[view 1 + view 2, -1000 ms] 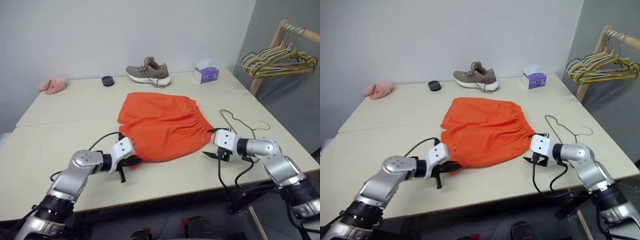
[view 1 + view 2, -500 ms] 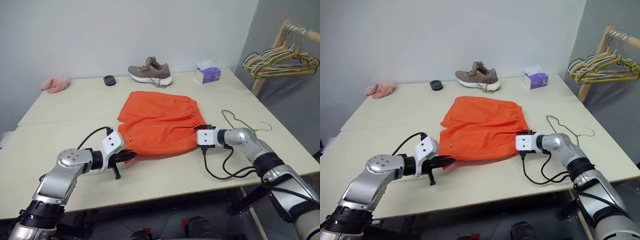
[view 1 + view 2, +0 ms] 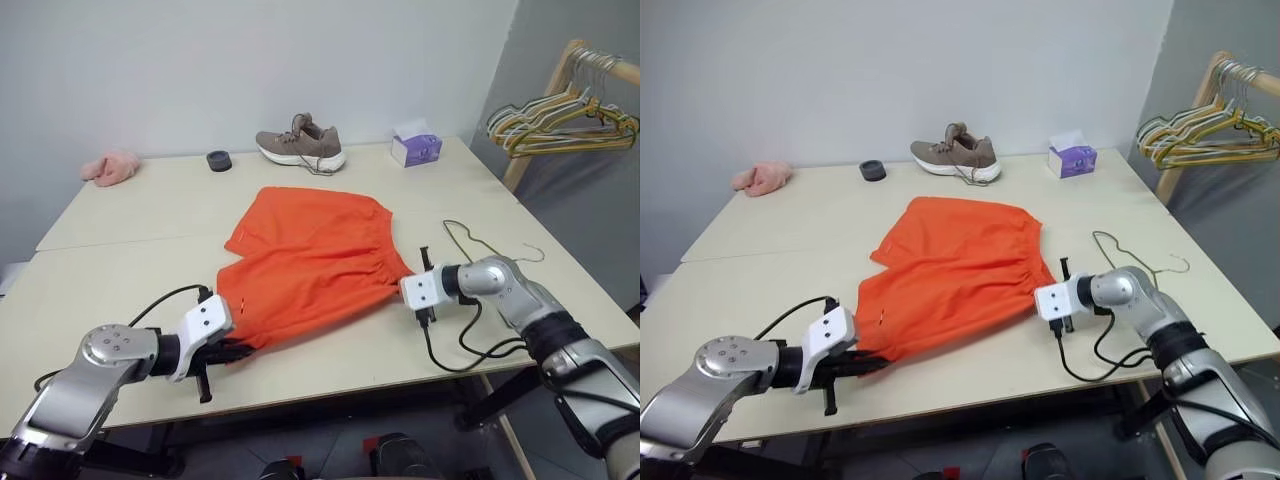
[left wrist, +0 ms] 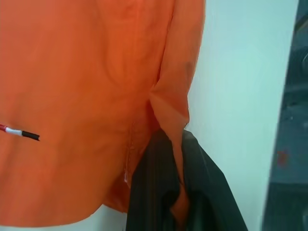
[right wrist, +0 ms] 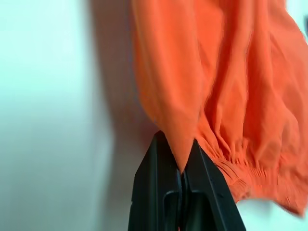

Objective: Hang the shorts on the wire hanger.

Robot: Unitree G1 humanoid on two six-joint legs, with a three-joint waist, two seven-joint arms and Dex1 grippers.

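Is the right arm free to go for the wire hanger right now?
Probably not yet: the right gripper is shut on the shorts at the waistband. The wire hanger lies just beyond it on the table, with nothing between.

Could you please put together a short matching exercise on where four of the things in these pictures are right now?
Things:
1. bright orange fabric shorts
2. thin dark wire hanger
3. brown lace-up shoe
4. small pink cloth

Places:
A. at the table's far left corner
B. flat on the table just past the right gripper
C. mid-table, pinched at opposite corners by the left gripper and the right gripper
D. at the table's far edge, between a black round object and a purple tissue box

Pairs: 1-C, 2-B, 3-D, 4-A
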